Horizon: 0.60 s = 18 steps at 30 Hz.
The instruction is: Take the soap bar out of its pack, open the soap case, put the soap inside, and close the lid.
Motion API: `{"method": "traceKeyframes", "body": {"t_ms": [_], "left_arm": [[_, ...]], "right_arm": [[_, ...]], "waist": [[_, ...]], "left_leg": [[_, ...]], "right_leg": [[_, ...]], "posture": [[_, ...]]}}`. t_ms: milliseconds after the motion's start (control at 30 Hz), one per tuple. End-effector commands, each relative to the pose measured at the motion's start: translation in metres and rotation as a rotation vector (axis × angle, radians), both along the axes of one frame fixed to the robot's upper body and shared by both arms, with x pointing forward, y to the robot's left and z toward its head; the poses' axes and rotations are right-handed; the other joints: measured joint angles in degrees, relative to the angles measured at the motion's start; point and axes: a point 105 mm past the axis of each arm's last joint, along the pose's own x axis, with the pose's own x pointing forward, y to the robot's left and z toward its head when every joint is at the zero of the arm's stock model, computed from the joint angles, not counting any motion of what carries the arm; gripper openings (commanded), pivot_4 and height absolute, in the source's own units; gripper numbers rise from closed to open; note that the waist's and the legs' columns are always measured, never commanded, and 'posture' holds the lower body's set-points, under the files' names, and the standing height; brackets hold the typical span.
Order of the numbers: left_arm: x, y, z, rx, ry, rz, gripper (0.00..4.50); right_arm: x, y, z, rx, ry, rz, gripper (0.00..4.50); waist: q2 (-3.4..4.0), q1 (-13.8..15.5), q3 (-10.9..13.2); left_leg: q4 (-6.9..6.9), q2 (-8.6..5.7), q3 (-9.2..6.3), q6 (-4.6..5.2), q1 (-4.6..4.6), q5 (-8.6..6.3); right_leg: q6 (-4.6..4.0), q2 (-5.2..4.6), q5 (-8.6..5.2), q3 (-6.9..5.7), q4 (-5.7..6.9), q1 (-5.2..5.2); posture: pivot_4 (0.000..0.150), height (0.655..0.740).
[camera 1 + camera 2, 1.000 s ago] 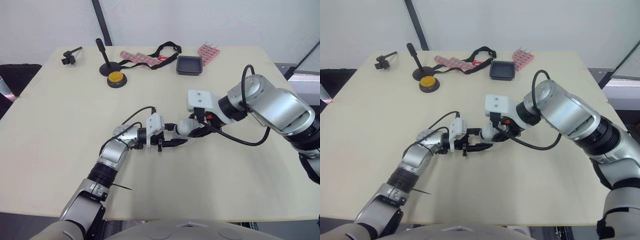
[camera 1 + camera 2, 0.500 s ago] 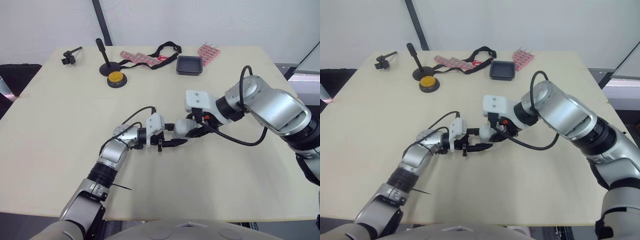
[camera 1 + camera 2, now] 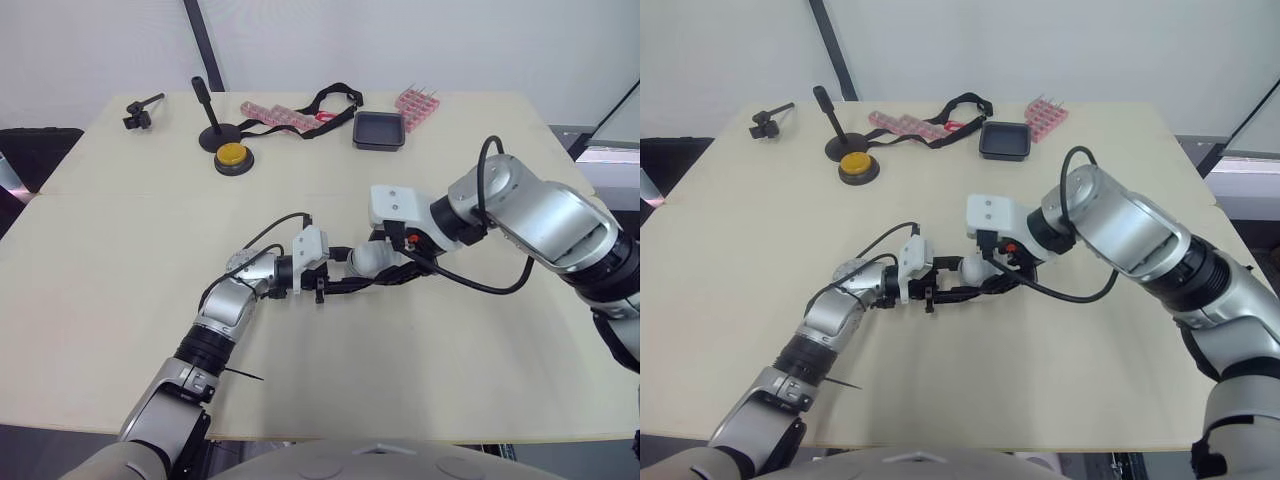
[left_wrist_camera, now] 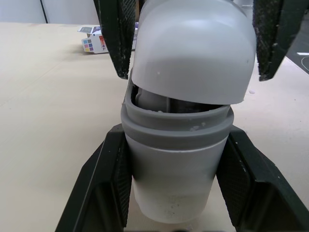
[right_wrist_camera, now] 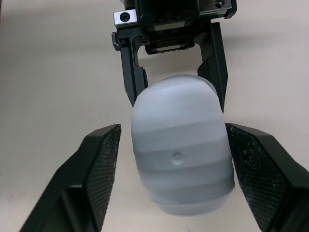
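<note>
The grey soap case (image 3: 364,257) is off the table at mid-table, and my left gripper (image 3: 340,285) is shut on its base. In the left wrist view the case's lid (image 4: 193,53) sits slightly ajar over the base (image 4: 176,164), with a dark gap under its rim. My right gripper (image 5: 173,133) is open and straddles the lid end, with its fingers (image 4: 118,34) on either side and apart from it. A small printed soap pack (image 4: 94,43) lies on the table behind.
Along the far edge lie a black tray (image 3: 379,130), pink racks (image 3: 417,103), a black strap (image 3: 330,100), a yellow button (image 3: 233,157), a black stand (image 3: 212,120) and a small clamp (image 3: 140,112). Bare tabletop (image 3: 120,260) surrounds both arms.
My right wrist has edged a little toward the left gripper and the case. The left arm and the case have stayed put.
</note>
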Motion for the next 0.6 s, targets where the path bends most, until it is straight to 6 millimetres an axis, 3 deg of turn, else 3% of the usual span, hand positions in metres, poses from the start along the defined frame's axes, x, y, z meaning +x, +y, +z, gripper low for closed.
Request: {"method": "traceKeyframes", "body": {"t_ms": [33,600], "left_arm": [[-0.002,0.002,-0.005,0.025,0.012,-0.003,1.9],[-0.004,0.001,-0.005,0.026,0.021,-0.007,1.9]], "right_arm": [[0.001,0.001,0.005,0.006,-0.035,0.011,3.57],[0.009,0.008,0.017,0.014,-0.098,0.04,3.57]], "waist": [[0.0,0.0,0.0],[0.0,-0.06,0.0]], "left_leg": [[0.0,0.0,0.0,0.0,0.0,0.0],[-0.02,0.0,0.0,0.0,-0.01,0.0]], "right_leg": [[0.0,0.0,0.0,0.0,0.0,0.0],[-0.01,0.0,0.0,-0.01,-0.04,0.0]], "posture": [[0.15,0.7291],[0.15,0.7291]]}}
